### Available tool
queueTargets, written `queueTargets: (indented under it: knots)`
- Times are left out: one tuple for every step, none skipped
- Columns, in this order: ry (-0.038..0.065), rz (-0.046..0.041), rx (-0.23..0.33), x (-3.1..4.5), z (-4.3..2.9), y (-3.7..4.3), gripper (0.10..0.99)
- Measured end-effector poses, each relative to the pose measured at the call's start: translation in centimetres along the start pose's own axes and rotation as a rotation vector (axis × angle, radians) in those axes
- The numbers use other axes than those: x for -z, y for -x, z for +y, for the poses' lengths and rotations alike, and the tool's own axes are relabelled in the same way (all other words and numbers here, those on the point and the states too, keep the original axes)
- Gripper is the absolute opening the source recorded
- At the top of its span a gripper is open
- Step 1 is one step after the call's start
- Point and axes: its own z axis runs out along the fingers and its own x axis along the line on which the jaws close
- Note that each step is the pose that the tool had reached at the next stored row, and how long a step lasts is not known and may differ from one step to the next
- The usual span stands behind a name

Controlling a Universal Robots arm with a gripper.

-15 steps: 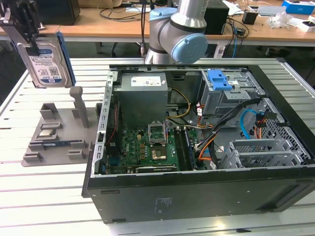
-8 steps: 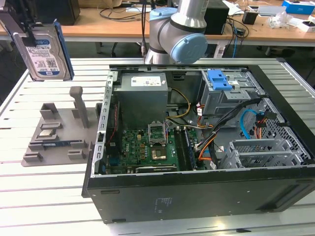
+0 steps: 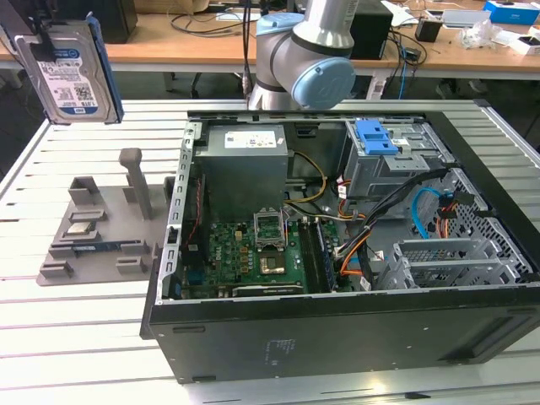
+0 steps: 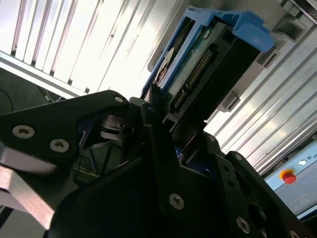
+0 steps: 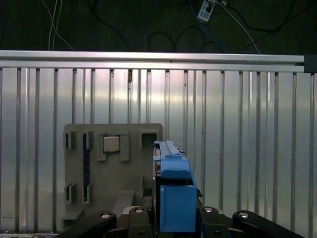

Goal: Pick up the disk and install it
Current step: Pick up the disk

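Note:
The disk point(image 3: 72, 72), a silver hard drive with a white-and-blue label in a blue bracket, hangs on edge in the air at the exterior view's upper left, well above the slatted table. My gripper point(image 5: 173, 218) is shut on it. In the first wrist view the blue bracket point(image 5: 174, 191) stands edge-on between the black fingers point(image 5: 218, 220). The second wrist view shows the disk's point(image 4: 198, 64) connector end and circuit board sticking out past the gripper point(image 4: 168, 134). The disk hangs over the grey fixture point(image 5: 133, 173).
An open black computer case point(image 3: 337, 337) lies on the table at the exterior view's right, with its motherboard point(image 3: 253, 253), cables and a drive bay holding a blue clip point(image 3: 375, 137). The grey fixture point(image 3: 93, 253) to its left carries a small square chip point(image 3: 82, 228). The arm's base point(image 3: 304, 59) rises behind the case.

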Motion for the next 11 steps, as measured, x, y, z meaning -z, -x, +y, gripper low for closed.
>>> queueTargets:
  knots:
    - [0.0,0.0,0.0,0.25,0.0,0.04,0.365]
    - [0.0,0.0,0.0,0.49,0.01,0.09,0.365]
    - [0.0,0.0,0.0,0.8,0.01,0.15,0.365]
    - [0.0,0.0,0.0,1.13,0.02,0.21,0.365]
    - [0.0,0.0001,0.0,1.55,0.03,0.29,0.365]
    - [0.0,0.0,0.0,1.87,0.03,0.34,0.365]
    - [0.0,0.0,0.0,2.08,0.04,0.38,0.365]
    - [0.0,0.0,0.0,2.28,0.04,0.42,0.365]
    - [0.0,0.0,0.0,2.48,0.04,0.45,0.365]
    - [0.0,0.0,0.0,2.71,0.05,0.5,0.365]
    - [0.0,0.0,0.0,3.05,0.05,0.56,0.365]
